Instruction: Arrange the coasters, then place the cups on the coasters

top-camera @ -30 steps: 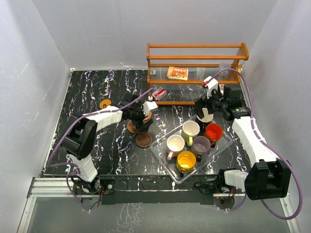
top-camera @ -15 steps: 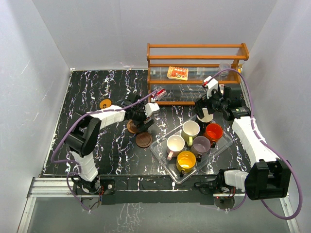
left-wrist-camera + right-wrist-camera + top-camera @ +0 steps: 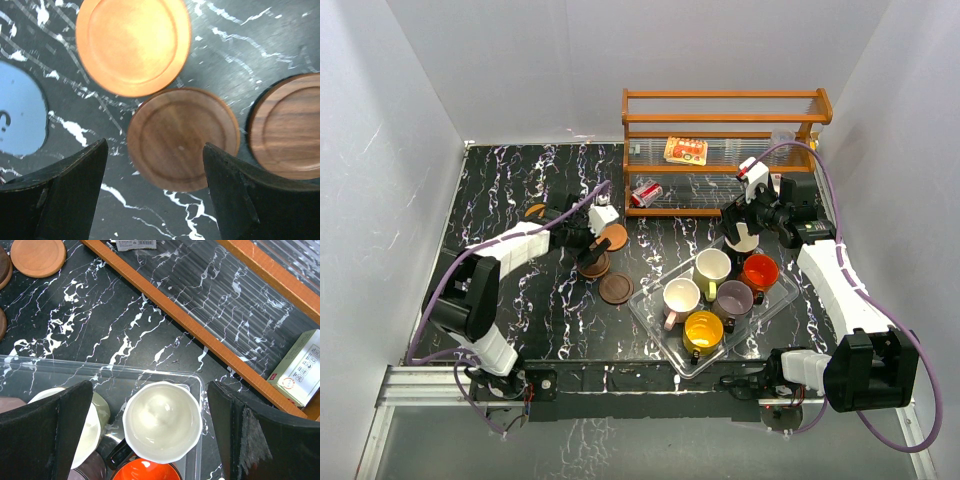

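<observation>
Three coasters lie below my open left gripper (image 3: pixel 155 200): an orange one (image 3: pixel 132 45), a dark brown one (image 3: pixel 182 137) reaching in between the fingertips, and a brown one (image 3: pixel 287 125). A blue-grey coaster (image 3: pixel 20 115) sits at the left edge. From above, the left gripper (image 3: pixel 590 250) hovers by the orange coaster (image 3: pixel 615 237). My right gripper (image 3: pixel 155 440) stands open around the white cup, not touching it. The clear tray (image 3: pixel 655 318) holds the olive-cream (image 3: pixel 712 268), orange-red (image 3: pixel 759 272), mauve (image 3: pixel 733 298), pale pink (image 3: pixel 681 297) and yellow (image 3: pixel 703 330) cups.
A wooden shelf rack (image 3: pixel 725 120) stands at the back right, its lower rail (image 3: pixel 200 330) close behind the tray. A small box (image 3: pixel 300 367) lies on the rack. Another orange coaster (image 3: pixel 535 212) lies far left, partly behind the left arm.
My left arm has drawn back to the left, uncovering an orange coaster that now lies flat beside the dark brown ones. The right arm has not moved.
</observation>
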Motion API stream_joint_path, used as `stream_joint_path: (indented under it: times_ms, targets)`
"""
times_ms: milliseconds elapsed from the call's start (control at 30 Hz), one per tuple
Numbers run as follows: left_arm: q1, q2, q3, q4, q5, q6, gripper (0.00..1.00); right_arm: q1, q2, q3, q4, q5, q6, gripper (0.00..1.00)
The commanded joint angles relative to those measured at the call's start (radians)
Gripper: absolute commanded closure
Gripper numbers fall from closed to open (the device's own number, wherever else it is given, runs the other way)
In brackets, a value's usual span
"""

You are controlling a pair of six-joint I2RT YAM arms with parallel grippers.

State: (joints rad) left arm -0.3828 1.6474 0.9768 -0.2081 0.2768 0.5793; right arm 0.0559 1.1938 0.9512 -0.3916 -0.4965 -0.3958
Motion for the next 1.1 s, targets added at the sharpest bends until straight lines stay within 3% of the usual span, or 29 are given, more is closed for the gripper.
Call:
stream_joint_path:
  times_ms: [0, 200, 567, 1067]
  targets:
    - [0.05, -0.054, -0.03, 0.01, -0.009, -0.02, 0.25, -0.008, -0.008, 0.006, 0.041, -0.007, -0.015, 0.02]
    - [0.079, -0.08, -0.061, 0.031, -0.027, -0.03, 0.23, -0.008, -0.006, 0.006, 0.041, -0.006, -0.014, 0.02]
    - [0.124, -0.076, -0.055, -0.005, -0.216, -0.011, 0.24, -0.009, -0.009, 0.005, 0.039, -0.005, -0.015, 0.02]
    - [0.299, -0.139, -0.093, -0.02, -0.347, 0.049, 0.24, -0.009, -0.019, 0.005, 0.039, -0.006, -0.017, 0.02]
